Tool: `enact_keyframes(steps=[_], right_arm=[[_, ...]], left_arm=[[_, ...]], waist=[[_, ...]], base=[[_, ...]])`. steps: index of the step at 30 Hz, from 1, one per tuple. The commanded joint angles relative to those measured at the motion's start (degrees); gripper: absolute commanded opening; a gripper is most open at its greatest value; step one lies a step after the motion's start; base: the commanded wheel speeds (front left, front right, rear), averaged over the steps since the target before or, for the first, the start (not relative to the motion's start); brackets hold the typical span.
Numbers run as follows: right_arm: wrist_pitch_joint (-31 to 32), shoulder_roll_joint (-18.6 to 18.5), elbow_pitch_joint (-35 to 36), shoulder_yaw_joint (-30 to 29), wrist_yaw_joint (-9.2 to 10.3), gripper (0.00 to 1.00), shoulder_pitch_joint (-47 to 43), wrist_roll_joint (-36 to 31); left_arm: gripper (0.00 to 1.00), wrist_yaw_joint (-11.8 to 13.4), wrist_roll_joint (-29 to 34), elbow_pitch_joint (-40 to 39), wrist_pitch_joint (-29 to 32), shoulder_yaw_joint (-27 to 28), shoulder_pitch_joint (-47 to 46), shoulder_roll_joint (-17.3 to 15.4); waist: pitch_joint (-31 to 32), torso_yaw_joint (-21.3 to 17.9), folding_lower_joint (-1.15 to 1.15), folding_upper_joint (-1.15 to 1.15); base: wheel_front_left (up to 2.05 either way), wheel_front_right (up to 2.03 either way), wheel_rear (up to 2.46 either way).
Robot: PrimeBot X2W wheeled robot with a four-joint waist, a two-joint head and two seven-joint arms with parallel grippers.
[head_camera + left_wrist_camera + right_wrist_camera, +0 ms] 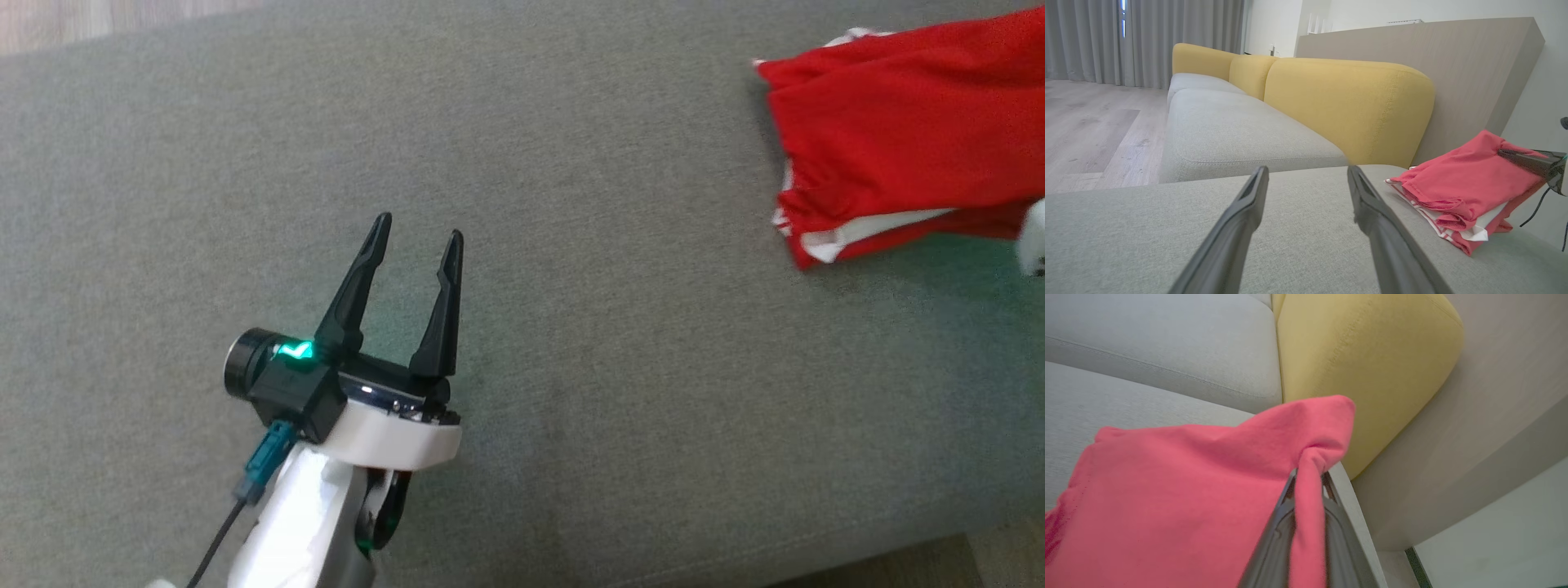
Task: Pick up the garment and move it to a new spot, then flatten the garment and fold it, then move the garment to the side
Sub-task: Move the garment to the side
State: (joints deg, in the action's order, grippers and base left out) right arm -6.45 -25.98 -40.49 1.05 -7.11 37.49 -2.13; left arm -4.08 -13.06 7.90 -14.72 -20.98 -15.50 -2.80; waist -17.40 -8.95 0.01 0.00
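Red soft-knit garment with white trim (890, 131): loose folded stack on grey fabric sofa seat (571, 286), well apart from left gripper (418, 228), off to right of its fingers. Right gripper (1309, 476) clamped on bunched fold of top layer; rest drapes away beyond fingertips. Left fingers spread wide, empty. Judged light, limp, not slippery; layers likely to slide apart, so pinch through all layers at folded edge. Yellow padded backrest cushion (1347, 106) beyond.
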Motion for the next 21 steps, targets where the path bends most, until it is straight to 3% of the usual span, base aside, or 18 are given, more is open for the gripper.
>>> enact_keyframes(steps=[1,6,12,13,14,21], right_arm=[[0.23,-2.45,0.72,-0.62,-0.37,0.00,1.47,-0.37],[0.22,-4.37,-1.75,-3.47,-0.37,0.00,1.72,-1.57],[-0.09,-3.53,-3.66,-6.50,-0.37,0.00,1.65,-2.91],[-0.19,-3.29,-3.86,-6.91,-0.37,0.24,1.67,-3.27],[-0.51,-3.02,-3.94,-7.42,-0.37,1.00,1.73,-3.62],[-2.86,0.05,-2.78,-8.95,-0.37,1.00,2.48,-5.03]], left_arm=[[1.00,-0.14,-0.17,-2.08,-0.28,1.10,-2.49,-0.08],[1.00,-0.30,-0.20,-2.10,-0.28,1.42,-2.67,-0.08],[1.00,-0.65,0.09,-1.85,-0.28,1.82,-2.71,-0.08],[1.00,-0.69,0.12,-1.77,-0.28,1.90,-2.76,-0.08],[1.00,-0.72,0.14,-1.71,-0.28,2.01,-2.80,-0.08],[1.00,-0.82,0.18,-1.11,-0.28,2.90,-2.22,-0.08]], waist=[[-0.71,0.59,-0.01,0.00],[-1.64,1.22,-0.01,0.00],[-1.99,1.23,-0.01,0.00],[-1.92,1.19,-0.01,0.00],[-1.85,1.13,-0.01,0.00],[-0.10,0.55,-0.01,0.00]], base=[[0.00,0.00,0.00],[0.00,0.00,0.00],[0.00,0.00,0.00],[0.00,0.00,0.00],[0.00,0.00,0.00],[0.00,0.00,0.00]])
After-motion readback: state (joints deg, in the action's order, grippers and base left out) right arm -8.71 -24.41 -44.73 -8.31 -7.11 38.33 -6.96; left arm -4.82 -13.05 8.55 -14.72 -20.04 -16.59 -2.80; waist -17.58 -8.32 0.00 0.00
